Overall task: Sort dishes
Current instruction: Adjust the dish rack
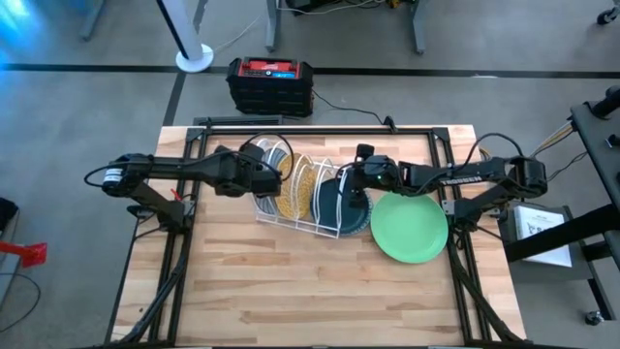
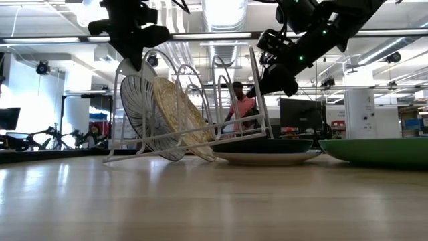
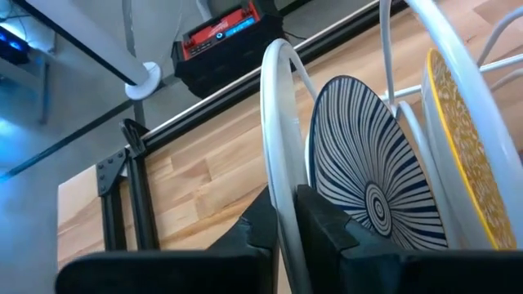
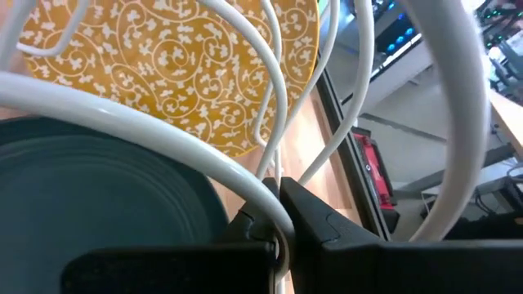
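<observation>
Rack (image 1: 300, 199) tilts off the counter (image 1: 291, 291), each end wire pinched in a closed gripper: left gripper (image 3: 286, 220), right gripper (image 4: 278, 216). Likely lifting it clears the teal plate (image 2: 264, 146) lying flat beneath; green plate (image 1: 409, 227) sits beside.

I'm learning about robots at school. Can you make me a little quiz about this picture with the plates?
1. True or false: the light green plate lies flat on the table, outside the white wire rack.
2. What is the left gripper shut on? A) the striped plate B) a wire of the rack C) nothing
3. Fill in: the right gripper pinches a rack wire just above the dark ____ plate.

Key: 1 true; 2 B; 3 teal. The yellow patterned plate stands in the rack.
</observation>
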{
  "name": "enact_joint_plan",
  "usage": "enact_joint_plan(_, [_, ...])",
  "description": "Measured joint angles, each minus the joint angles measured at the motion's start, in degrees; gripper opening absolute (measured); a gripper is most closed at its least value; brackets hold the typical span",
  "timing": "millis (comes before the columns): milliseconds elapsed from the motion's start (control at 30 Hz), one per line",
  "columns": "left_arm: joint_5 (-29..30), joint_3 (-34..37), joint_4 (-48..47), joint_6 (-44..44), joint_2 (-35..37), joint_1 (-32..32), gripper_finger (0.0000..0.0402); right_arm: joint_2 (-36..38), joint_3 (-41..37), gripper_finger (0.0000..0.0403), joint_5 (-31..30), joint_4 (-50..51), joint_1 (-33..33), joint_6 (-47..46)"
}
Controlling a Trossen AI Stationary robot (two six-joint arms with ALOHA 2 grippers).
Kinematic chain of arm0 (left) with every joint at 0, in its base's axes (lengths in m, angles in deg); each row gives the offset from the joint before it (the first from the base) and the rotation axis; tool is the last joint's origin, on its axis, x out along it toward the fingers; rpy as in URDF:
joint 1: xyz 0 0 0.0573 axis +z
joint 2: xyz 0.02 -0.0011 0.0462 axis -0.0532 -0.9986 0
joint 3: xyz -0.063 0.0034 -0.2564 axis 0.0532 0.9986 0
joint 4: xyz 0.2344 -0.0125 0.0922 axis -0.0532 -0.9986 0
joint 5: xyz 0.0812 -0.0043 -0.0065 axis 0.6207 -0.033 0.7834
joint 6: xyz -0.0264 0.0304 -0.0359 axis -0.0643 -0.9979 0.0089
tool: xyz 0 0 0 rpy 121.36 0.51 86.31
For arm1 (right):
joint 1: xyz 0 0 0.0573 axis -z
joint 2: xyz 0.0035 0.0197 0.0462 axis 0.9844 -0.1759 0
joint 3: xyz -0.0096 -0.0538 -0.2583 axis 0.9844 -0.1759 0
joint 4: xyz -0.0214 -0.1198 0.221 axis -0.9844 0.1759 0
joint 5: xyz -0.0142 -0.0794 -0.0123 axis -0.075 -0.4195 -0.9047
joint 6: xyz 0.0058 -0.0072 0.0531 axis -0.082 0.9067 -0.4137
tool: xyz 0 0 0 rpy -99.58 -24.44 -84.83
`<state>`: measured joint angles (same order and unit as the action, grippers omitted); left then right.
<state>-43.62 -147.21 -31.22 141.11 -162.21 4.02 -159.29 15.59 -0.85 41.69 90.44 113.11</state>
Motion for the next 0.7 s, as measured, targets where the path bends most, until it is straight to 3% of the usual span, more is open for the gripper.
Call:
enact_joint_plan(267, [1.8,0.0,-1.3,0.5,0.0,0.0,0.0019,-2.3,0.2,0.0,-0.3,-4.0,0.0,1.8])
enact_joint_plan(700, [3.4,0.0,-8.8,5.9,0.1,0.2,0.0018,-10.6,7.6,0.0,-0.4,-3.8,0.1,4.4])
